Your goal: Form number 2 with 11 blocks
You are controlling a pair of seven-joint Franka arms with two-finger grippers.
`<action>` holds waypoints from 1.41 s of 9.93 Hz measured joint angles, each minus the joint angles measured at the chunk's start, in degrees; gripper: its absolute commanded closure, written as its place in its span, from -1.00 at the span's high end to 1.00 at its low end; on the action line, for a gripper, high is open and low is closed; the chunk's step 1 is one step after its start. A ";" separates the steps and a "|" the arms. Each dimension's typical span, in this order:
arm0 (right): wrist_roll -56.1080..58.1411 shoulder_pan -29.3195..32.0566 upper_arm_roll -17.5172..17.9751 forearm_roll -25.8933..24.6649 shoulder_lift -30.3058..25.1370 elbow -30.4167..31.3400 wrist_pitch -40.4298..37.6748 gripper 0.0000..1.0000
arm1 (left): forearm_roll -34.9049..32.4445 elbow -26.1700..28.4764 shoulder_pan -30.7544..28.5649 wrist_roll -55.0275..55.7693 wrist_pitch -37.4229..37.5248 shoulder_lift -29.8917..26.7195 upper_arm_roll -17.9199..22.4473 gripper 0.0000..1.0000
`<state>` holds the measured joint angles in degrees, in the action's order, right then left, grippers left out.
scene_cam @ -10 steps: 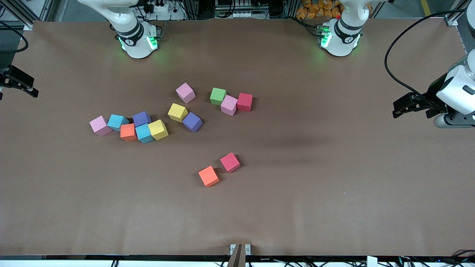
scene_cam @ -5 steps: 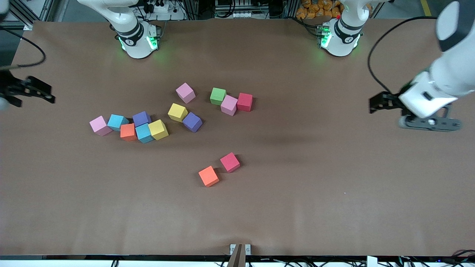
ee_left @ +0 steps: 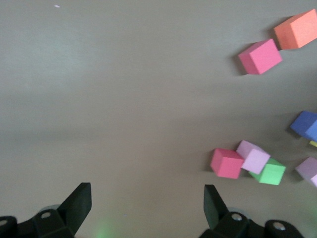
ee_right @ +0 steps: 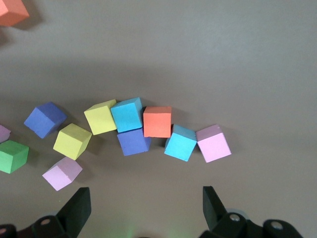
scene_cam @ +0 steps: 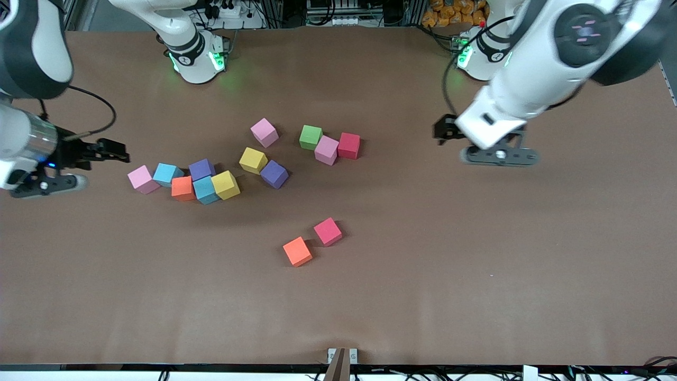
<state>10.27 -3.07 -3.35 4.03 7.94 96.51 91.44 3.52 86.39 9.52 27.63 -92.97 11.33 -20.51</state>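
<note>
No block had been placed yet; the blocks (scene_cam: 206, 181) lay loose on the brown table (scene_cam: 476, 264), most in a huddle toward the right arm's end, a green, pale pink and crimson trio (scene_cam: 328, 145) touching near mid-table, and an orange cube (scene_cam: 297, 251) with a hot-pink one (scene_cam: 328, 232) nearer the front camera. No number 2 existed. The right gripper (scene_cam: 45, 182) hung over the table just beside the huddle's outermost pale pink cube (scene_cam: 142, 179), jaws wide and empty. The left gripper (scene_cam: 500, 156) hung over bare table, well apart from the trio, also wide and empty. Judgement: take an outer cube first, fingers square to its faces, so neighbours stay put. No containers in sight.
</note>
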 measured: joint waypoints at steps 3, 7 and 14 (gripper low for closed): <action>-0.03 -1.66 0.02 0.30 0.57 8.75 11.18 1.00 | 1.91 0.05 5.14 4.20 -3.86 3.80 -0.03 1.00; -0.33 -2.00 -0.08 0.39 1.02 18.23 19.73 1.00 | 1.92 0.10 12.84 16.43 -14.76 9.96 -0.02 1.00; -22.71 -16.78 0.40 1.55 0.43 25.09 25.95 1.00 | -7.77 -0.09 23.97 13.44 -26.71 18.80 0.22 1.00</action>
<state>-12.44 -19.86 -2.95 5.58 8.37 121.59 117.40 -4.26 86.30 33.48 41.07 -119.68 30.13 -20.29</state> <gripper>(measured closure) 0.000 0.000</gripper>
